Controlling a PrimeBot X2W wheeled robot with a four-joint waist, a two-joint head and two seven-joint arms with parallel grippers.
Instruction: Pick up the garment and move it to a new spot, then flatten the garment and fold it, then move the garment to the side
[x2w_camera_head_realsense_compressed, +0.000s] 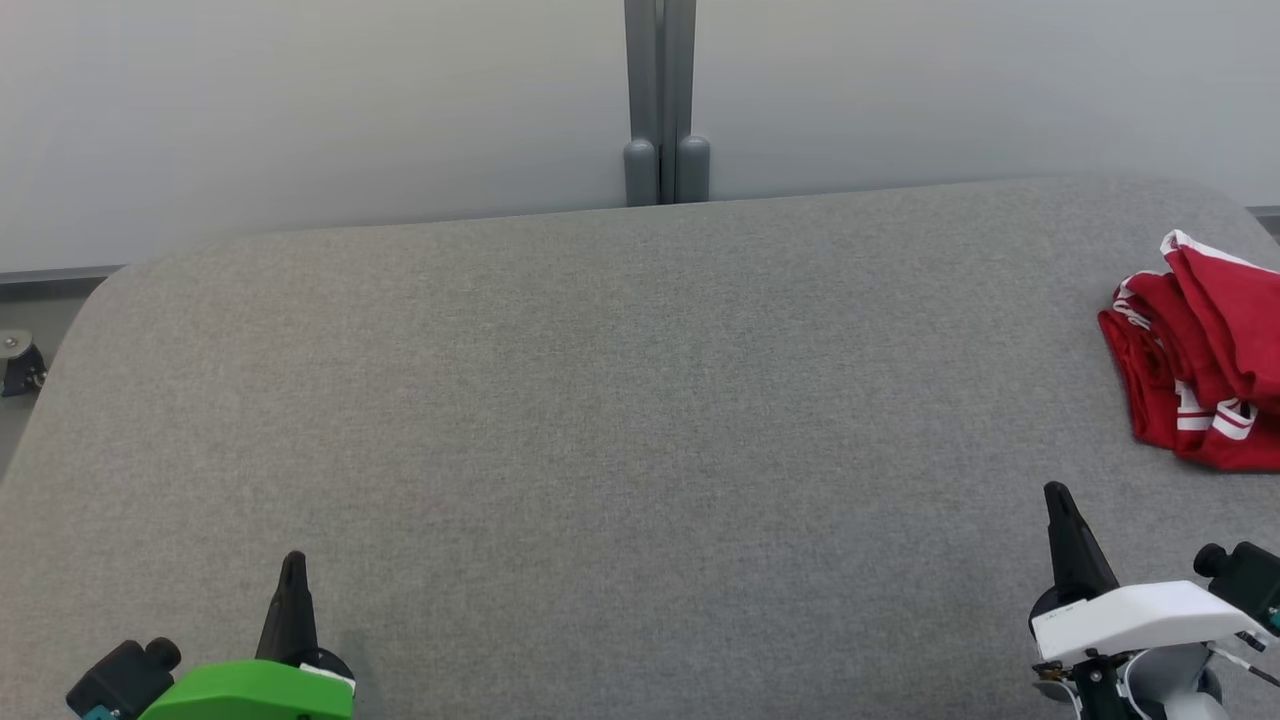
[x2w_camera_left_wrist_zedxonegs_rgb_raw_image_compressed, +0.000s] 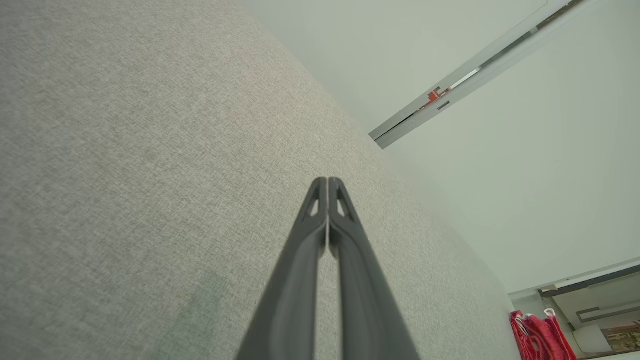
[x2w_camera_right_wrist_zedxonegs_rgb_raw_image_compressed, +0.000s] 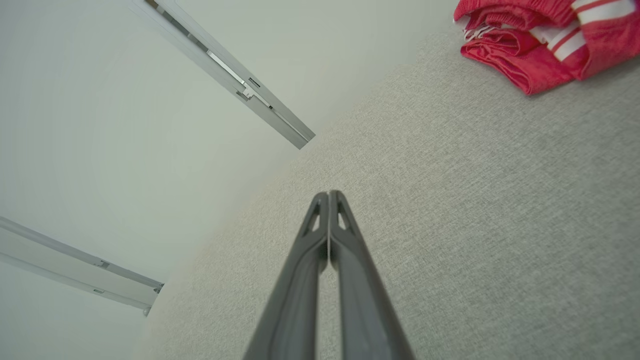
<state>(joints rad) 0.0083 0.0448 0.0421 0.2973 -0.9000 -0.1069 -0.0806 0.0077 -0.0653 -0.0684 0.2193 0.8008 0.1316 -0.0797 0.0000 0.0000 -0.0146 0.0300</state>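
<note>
sitting in a loose layered stack, the red garment lies at the right edge of the grey table, partly cut off by the frame. right gripper is near-right, apart from it; left gripper is near-left. both jaws are pressed together, holding nothing. this fits a pile awaiting pickup or a folded piece already set aside. if gripped, limp layers would slide apart.
</note>
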